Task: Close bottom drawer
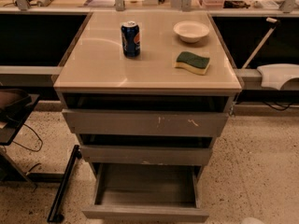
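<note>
The bottom drawer stands pulled far out at floor level. Its slim grey front faces me and its flat grey base is bare. Above it the mid-width drawer front is slightly out. The widest front, with white scratch marks, sits a little further out under the tabletop. My gripper is not in view. Only a pale rounded sliver of the arm shows at the bottom edge, right of the open drawer.
On the beige tabletop stand a blue soda can, a white bowl and a green-and-yellow sponge. A black stand with cables is on the floor at left. A white object rests on the ledge at right.
</note>
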Robot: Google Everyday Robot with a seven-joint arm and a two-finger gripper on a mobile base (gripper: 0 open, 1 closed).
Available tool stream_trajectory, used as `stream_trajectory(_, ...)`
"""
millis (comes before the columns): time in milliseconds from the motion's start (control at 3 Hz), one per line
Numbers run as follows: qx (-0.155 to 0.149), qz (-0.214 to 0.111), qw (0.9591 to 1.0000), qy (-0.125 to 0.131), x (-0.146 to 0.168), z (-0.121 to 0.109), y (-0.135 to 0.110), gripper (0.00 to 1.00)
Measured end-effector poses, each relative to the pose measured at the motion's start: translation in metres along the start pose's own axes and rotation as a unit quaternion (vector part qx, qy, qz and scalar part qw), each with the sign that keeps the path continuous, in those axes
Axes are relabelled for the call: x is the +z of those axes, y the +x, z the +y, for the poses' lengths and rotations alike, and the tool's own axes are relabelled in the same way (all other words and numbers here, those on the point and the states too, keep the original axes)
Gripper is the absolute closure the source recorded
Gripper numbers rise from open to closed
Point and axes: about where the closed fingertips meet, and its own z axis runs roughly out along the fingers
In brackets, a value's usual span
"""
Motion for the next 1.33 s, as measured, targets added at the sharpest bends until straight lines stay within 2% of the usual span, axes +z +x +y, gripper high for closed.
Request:
stream_trajectory(333,0.024,-0.082,0.9948,-0.055,0.033,-0.007,0.010,0.00)
stream_trajectory(667,0.069,-0.174,0.9777,-0.095,0.063,-0.019,0.019,0.00)
stream_trajectory(1000,0.111,-0.264,0.9523,-0.106,0.089,-0.045,0.019,0.00)
stream_trajectory(1333,0.120,-0.313,0.9398,-0.066,0.076,-0.102,0.016,0.00)
